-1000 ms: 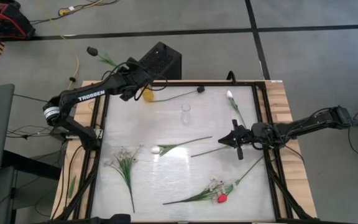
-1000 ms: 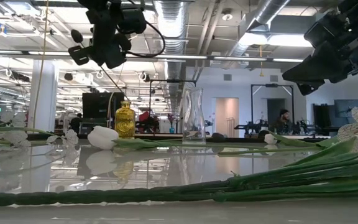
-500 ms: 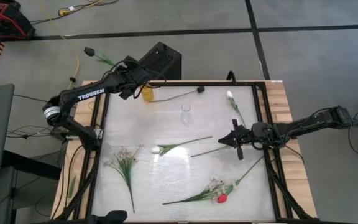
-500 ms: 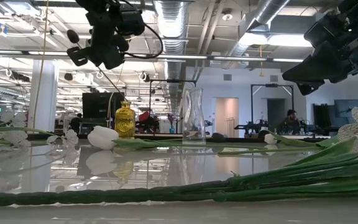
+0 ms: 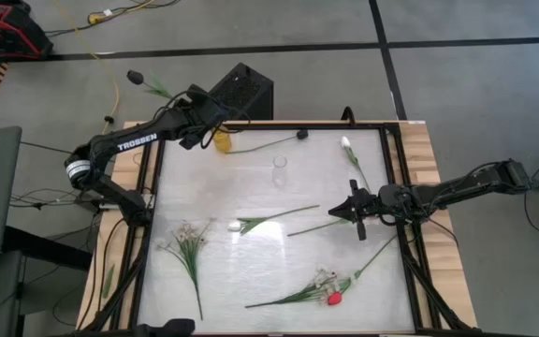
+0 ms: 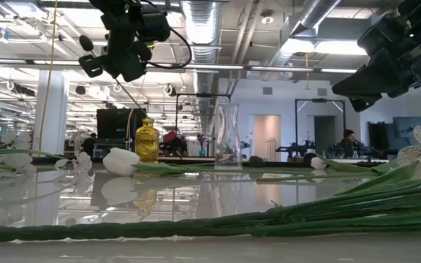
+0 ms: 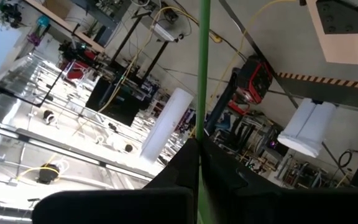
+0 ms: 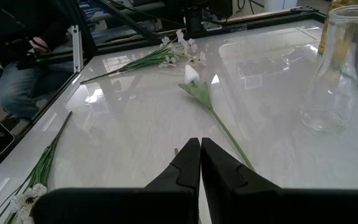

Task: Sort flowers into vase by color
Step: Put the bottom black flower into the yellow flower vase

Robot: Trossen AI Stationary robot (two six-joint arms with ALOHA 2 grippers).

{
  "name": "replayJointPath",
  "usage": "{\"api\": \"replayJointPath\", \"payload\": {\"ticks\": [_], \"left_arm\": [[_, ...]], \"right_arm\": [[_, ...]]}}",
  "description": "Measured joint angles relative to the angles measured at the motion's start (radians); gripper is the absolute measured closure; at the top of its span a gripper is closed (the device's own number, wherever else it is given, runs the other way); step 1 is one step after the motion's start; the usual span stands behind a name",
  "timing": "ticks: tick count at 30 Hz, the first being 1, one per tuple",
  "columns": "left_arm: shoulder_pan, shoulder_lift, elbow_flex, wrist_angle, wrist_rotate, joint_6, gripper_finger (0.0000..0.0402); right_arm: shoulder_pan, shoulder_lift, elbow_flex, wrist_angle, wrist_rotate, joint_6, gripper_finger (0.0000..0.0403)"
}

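Left gripper (image 5: 192, 96), which I hold at roughly eleven o'clock over the table's far-left corner, is clamped on the thin green stem of a dark-headed artificial flower (image 5: 136, 77); the head sticks out past the table edge toward ten o'clock, and in the left wrist view the stem (image 7: 202, 74) runs straight out between the closed fingers. Small amber glass vase (image 5: 222, 141) stands just beside that gripper, toward five o'clock of it. Clear glass vase (image 5: 280, 171) stands near the table's centre-rear, well apart toward four o'clock. I judge the stem's long axis must be swung from near-level to upright over whichever mouth I choose; my left arm is the nearer to the amber one. Right gripper (image 5: 356, 216) waits at three o'clock with its jaws pinched together, holding nothing I can see, above the white table (image 5: 251, 271). White-headed tulip-like flower (image 8: 192, 76) lies flat ahead of it.
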Motion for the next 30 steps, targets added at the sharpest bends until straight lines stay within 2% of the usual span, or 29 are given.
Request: {"api": "replayJointPath", "payload": {"ticks": [5, 14, 24, 30], "left_arm": [[-0.01, 0.008, 0.001, 0.0, -0.001, 0.0, 0.0401], [-0.013, 0.105, 0.001, -0.012, -0.026, -0.02, 0.0401], [-0.024, 0.1, 0.001, -0.012, -0.028, -0.013, 0.0401], [-0.027, 0.077, 0.068, -0.037, -0.033, -0.024, 0.0401]], "right_arm": [[0.0, 0.0, 0.0, 0.0, 0.0, 0.0, 0.036], [0.0, 0.0, 0.0, -0.002, -0.001, 0.002, 0.036], [0.0, 0.0, 0.0, -0.002, -0.001, -0.009, 0.036], [0.0, 0.0, 0.0, -0.002, -0.001, -0.01, 0.036]]}}
